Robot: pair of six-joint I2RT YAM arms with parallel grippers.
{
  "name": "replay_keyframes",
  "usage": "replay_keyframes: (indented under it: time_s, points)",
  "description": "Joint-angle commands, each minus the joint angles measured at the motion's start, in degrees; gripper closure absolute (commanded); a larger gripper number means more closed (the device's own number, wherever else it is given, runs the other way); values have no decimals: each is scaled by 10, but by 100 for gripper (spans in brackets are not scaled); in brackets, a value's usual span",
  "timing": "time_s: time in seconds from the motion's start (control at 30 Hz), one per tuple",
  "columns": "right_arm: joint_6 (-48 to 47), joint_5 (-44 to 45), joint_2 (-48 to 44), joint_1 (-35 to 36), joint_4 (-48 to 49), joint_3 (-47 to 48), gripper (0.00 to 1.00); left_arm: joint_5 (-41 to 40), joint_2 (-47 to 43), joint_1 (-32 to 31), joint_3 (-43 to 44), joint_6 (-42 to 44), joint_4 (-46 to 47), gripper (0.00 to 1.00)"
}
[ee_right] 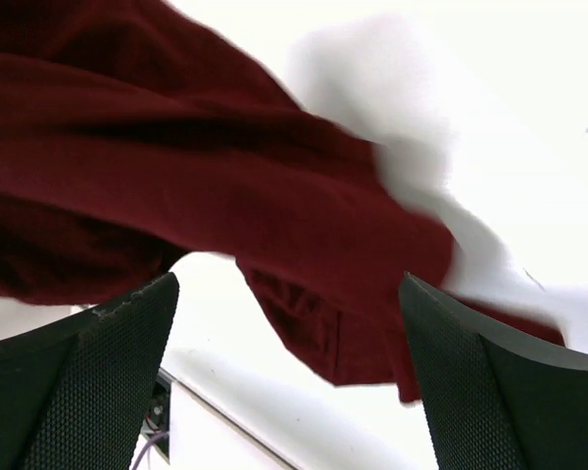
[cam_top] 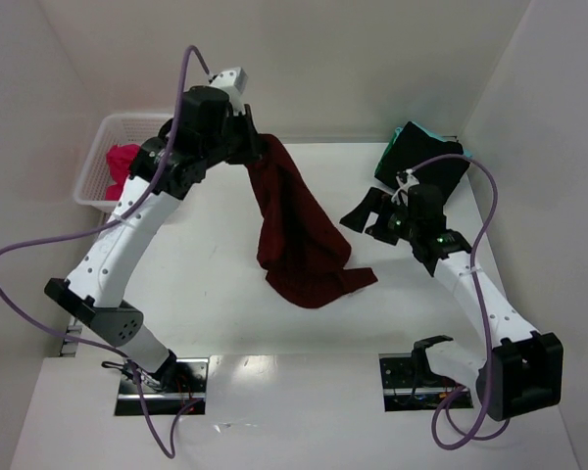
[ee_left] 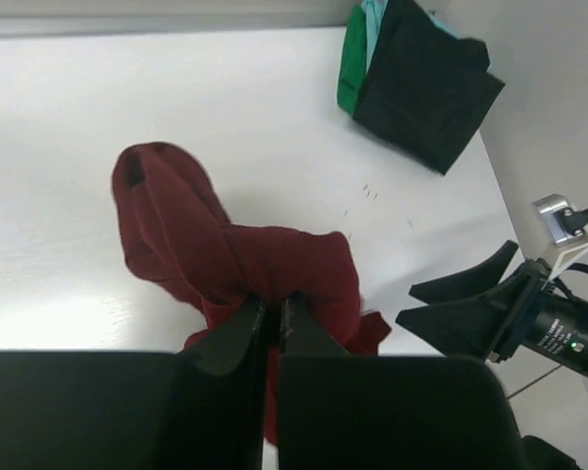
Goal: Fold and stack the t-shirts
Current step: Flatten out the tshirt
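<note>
My left gripper (cam_top: pixel 255 145) is shut on the dark maroon t-shirt (cam_top: pixel 294 230) and holds it up, so the shirt hangs down with its lower end bunched on the table. In the left wrist view the closed gripper (ee_left: pixel 270 305) pinches the maroon cloth (ee_left: pixel 225 255). My right gripper (cam_top: pixel 365 215) is open and empty, just right of the hanging shirt; in the right wrist view the maroon shirt (ee_right: pixel 225 176) fills the top, between and beyond the fingers. A folded black t-shirt (cam_top: pixel 426 162) lies on a teal one (cam_top: pixel 416 130) at the far right. The pink t-shirt (cam_top: pixel 121 162) lies in the basket.
The white lattice basket (cam_top: pixel 98 157) stands at the far left by the wall. White walls close in the table on the left, back and right. The folded stack also shows in the left wrist view (ee_left: pixel 421 83).
</note>
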Motion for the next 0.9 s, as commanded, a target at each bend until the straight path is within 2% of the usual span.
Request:
replay_keyframes:
  time_s: [0.0,0.3,0.47,0.63,0.87]
  points:
    - [7,-8,11,8,56,51,1,-35,-4,1,73,35,3,100]
    - [29,0,80,31,69,51,1,-64,-6,1,148,46,-2,100]
    - [35,-19,77,47,104,63,1,-73,3,1,171,41,-2,100]
    - [-13,4,74,158,166,111,1,-85,43,1,212,41,-2,100]
    - [-59,62,125,238,204,170,1,-91,101,1,277,47,-21,100]
